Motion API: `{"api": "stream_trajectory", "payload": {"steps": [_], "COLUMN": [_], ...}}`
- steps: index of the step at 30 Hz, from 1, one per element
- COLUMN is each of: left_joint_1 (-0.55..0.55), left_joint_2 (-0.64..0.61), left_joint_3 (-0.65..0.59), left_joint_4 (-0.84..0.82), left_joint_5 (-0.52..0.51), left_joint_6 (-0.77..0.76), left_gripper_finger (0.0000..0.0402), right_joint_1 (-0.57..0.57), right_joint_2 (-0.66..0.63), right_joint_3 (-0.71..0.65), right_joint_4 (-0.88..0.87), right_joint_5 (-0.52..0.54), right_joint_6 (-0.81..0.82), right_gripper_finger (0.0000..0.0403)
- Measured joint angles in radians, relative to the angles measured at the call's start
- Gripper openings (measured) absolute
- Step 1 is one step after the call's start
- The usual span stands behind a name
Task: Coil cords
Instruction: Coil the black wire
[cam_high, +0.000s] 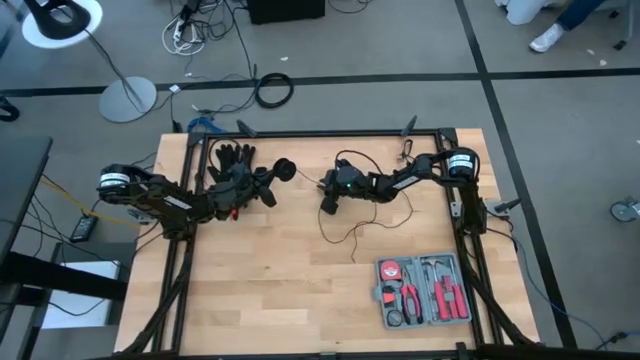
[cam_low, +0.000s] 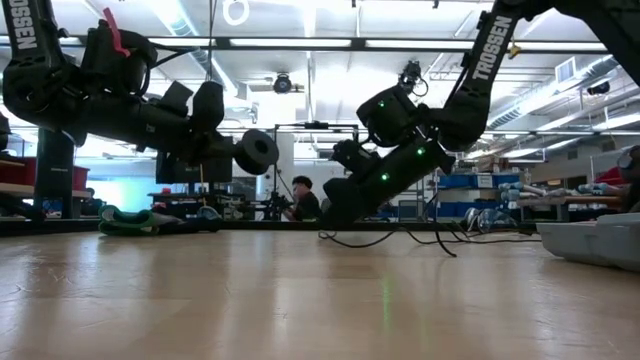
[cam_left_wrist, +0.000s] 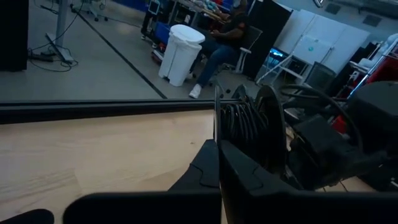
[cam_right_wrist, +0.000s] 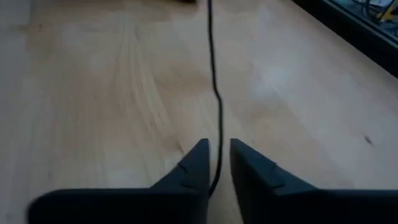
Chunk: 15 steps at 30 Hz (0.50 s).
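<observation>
The cord is a thin black wire (cam_high: 345, 235) lying slack on the wooden table, and part of it is wound on a small round black disc (cam_high: 285, 170). My left gripper (cam_high: 270, 183) is shut on that disc at the table's far left-middle, above the wood (cam_low: 257, 152). My right gripper (cam_high: 328, 203) slants down at the table's middle, its tips close to the wood (cam_low: 335, 218). In the right wrist view its fingers (cam_right_wrist: 217, 144) stand a little apart with the wire (cam_right_wrist: 213, 74) running between them. I cannot tell whether they touch it. My left gripper pinches the disc between its two fingers (cam_left_wrist: 245, 168), at the lower part of the disc's rim (cam_left_wrist: 249, 140). The fingers come at it level, from the table's left. The disc stands on edge, lifted clear of the table, with coils of wire in its groove (cam_left_wrist: 239, 121).
A grey case of red-handled tools (cam_high: 425, 290) lies open at the near right. A black glove (cam_high: 232, 158) lies at the far left by the frame. Black frame bars (cam_high: 330, 133) run along the table's edges. Bare wood stretches across the near middle (cam_high: 270, 290).
</observation>
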Motion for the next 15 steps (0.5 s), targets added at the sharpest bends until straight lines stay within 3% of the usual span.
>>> {"api": "stream_trajectory", "payload": {"steps": [6, 15], "left_joint_1": [0.0, 0.0], "left_joint_2": [0.0, 0.0], "left_joint_3": [0.0, 0.0], "left_joint_4": [-0.003, -0.015], "left_joint_5": [0.0, -0.003], "left_joint_6": [0.0, 0.003], "left_gripper_finger": [0.0, 0.0], "right_joint_1": [0.022, 0.068], "right_joint_2": [0.0, 0.1], "right_joint_3": [0.0, 0.176], "right_joint_4": [-0.001, -0.098], "right_joint_5": [-0.005, -0.098], "right_joint_6": [0.001, 0.002], "right_gripper_finger": [0.0009, 0.0002]}}
